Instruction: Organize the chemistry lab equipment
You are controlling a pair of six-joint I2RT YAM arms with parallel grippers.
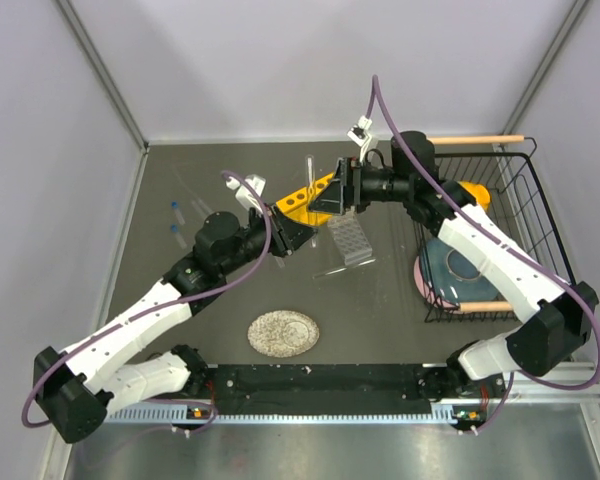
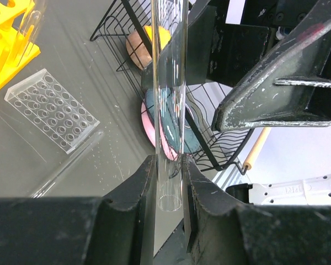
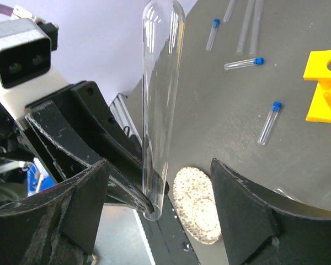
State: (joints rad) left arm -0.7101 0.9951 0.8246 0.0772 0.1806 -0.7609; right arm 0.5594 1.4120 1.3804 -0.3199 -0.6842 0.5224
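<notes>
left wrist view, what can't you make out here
In the left wrist view:
Long clear glass tube: far end beyond the top edge.
Yellow six-hole plastic rack: mostly cut off by the left edge.
Loose clear tube lying flat: near end behind the left tool.

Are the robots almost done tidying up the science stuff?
Not yet. One thin tube already stands in the yellow rack. The left hand grips a glass tube, with the right hand open around it. Left to sort on the table: blue-capped vials and a loose tube beside the clear gridded rack.
</notes>
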